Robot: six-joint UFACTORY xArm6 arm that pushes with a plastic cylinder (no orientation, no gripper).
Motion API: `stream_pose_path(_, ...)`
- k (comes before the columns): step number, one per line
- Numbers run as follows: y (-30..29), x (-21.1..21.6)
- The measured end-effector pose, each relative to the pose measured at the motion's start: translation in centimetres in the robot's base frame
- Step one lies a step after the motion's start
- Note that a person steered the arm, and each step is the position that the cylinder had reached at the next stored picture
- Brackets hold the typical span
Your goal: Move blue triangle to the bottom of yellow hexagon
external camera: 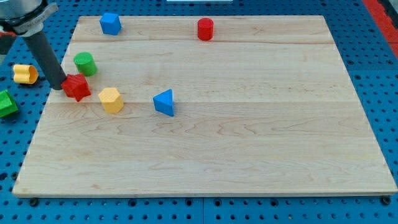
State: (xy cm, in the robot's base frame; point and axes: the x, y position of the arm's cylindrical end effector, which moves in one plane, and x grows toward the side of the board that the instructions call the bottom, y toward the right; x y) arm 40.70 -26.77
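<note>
The blue triangle (165, 102) lies on the wooden board, left of centre. The yellow hexagon (111, 99) sits to its left, a short gap apart and at about the same height in the view. My tip (58, 86) is at the board's left side, touching or nearly touching the left edge of a red star-shaped block (77, 87). The tip is left of the yellow hexagon and far left of the blue triangle.
A green cylinder (84, 63) stands just above the red star. A blue block (110, 23) and a red cylinder (205, 29) sit near the top edge. Off the board at the left lie a yellow block (25, 74) and a green block (6, 103).
</note>
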Motion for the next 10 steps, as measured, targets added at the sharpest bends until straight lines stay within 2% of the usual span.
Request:
stream_pose_path(4, 0.0, 1.1)
stream_pose_path(6, 4.8, 2.0)
stream_pose_path(7, 5.7, 5.1)
stream_pose_path(8, 11.6, 3.6)
stream_pose_path(9, 18.3, -0.4)
stream_pose_path(10, 24.0, -1.7)
